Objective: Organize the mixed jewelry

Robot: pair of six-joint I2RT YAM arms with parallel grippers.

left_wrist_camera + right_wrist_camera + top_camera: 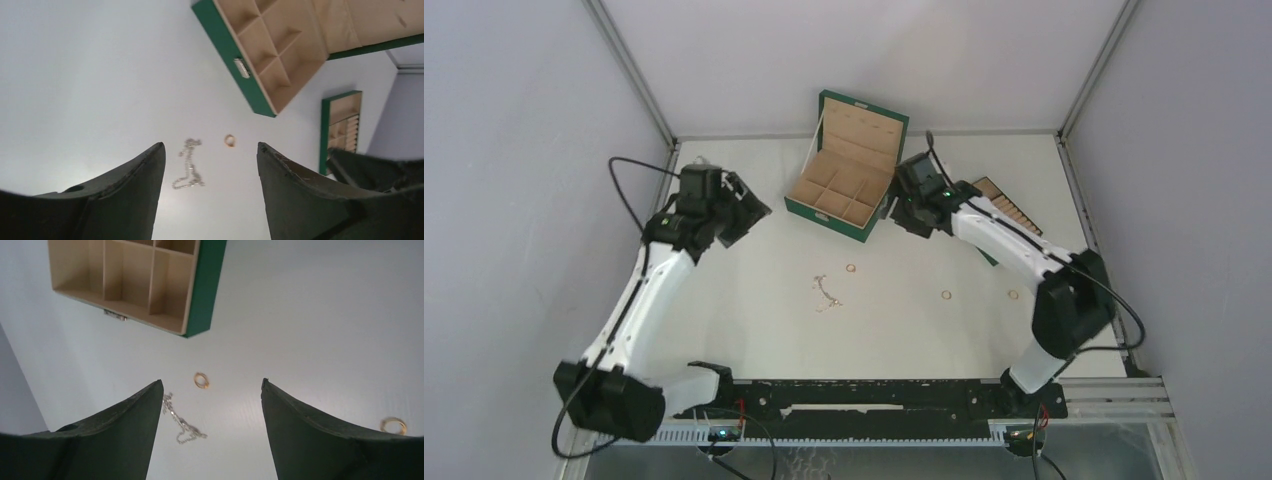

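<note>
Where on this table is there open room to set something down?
Biggest bare patch: front left, between the left arm and the chain. The front strip between the three gold rings and the mounting rail is free too. Crowded: the middle, where chain and rings lie, and the back by the green box and right arm.

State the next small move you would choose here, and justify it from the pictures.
Probably lower the right gripper onto the gold ring nearest the green box: its jaws stand open and empty, and that ring lies loose on the table, roughly ahead between them.
</note>
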